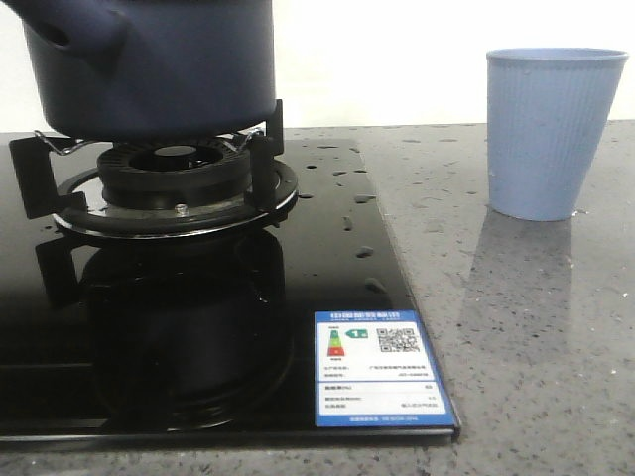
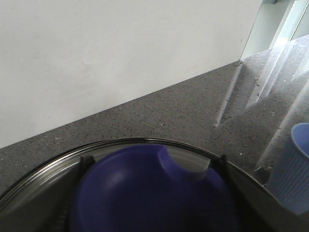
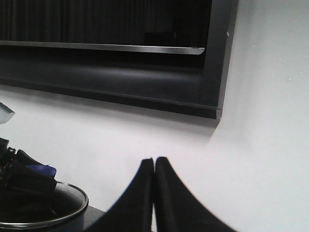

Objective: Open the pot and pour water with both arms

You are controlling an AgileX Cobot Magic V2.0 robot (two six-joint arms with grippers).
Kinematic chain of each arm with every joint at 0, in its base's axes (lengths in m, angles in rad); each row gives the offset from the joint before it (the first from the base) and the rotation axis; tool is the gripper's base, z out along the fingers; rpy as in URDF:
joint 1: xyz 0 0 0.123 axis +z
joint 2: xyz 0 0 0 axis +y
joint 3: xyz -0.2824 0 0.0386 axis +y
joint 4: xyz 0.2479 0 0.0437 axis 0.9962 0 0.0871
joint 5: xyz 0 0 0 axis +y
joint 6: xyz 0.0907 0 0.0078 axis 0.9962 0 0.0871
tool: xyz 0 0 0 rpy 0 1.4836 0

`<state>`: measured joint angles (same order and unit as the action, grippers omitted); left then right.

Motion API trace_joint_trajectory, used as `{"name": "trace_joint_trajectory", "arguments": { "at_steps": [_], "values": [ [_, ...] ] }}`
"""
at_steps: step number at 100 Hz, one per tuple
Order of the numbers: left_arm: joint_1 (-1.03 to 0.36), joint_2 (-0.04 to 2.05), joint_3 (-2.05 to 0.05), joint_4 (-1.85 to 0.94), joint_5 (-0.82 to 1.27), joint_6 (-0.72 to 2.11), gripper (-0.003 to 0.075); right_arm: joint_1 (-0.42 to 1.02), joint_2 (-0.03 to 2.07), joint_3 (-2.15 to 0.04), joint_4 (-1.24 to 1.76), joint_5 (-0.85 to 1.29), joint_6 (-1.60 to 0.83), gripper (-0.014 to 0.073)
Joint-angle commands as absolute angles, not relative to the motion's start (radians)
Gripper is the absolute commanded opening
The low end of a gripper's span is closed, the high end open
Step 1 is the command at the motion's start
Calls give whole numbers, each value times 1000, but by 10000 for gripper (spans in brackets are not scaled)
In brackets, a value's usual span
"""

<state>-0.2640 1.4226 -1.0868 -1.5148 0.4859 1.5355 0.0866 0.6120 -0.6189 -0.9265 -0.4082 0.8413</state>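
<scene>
A dark navy-blue pot (image 1: 149, 64) sits on the burner grate (image 1: 169, 178) of a glossy black stove (image 1: 198, 327) at the left, its stubby hollow handle toward the left. Water droplets dot the stove's right side. A pale blue ribbed cup (image 1: 551, 134) stands well apart on the grey counter (image 1: 536, 337) at the right. The right gripper (image 3: 153, 193) is raised before a white wall, fingers pressed together, empty. Whether the left gripper is open or closed cannot be told.

The right gripper (image 3: 153, 193) points level toward a wall, its two black fingertips pressed together with nothing between them, while the left gripper is at the lid's blue knob.
</scene>
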Motion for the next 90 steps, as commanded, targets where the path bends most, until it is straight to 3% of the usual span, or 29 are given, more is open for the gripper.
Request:
{"name": "trace_joint_trajectory", "arguments": {
  "at_steps": [1,6,13,26,33,40,56,64,90],
  "values": [
    [-272,1386,-1128,-1567,460,1537,500,81,610,-645,-913,-426,844,-60],
    [-272,1386,-1128,-1577,455,1537,622,81,610,-645,-913,-414,844,-60],
    [-272,1371,-1132,-1585,455,1537,703,81,610,-645,-913,-397,844,-60],
    [-272,1300,-1151,-1585,455,1535,671,81,610,-645,-913,-378,844,-60],
    [-270,1231,-1151,-1588,437,1520,613,81,610,-645,-913,-378,844,-60],
    [-263,1147,-1144,-1579,393,1477,508,81,599,-645,-942,-378,844,-60],
    [-261,926,-1030,-1496,310,1429,135,83,521,-594,-1060,-366,951,-60],
    [-261,795,-931,-1466,310,1429,-13,83,467,-534,-1164,-368,1046,-60],
    [-261,397,-552,-1471,258,1427,-20,83,264,-319,-1294,-393,1133,-60]
  ]
}}
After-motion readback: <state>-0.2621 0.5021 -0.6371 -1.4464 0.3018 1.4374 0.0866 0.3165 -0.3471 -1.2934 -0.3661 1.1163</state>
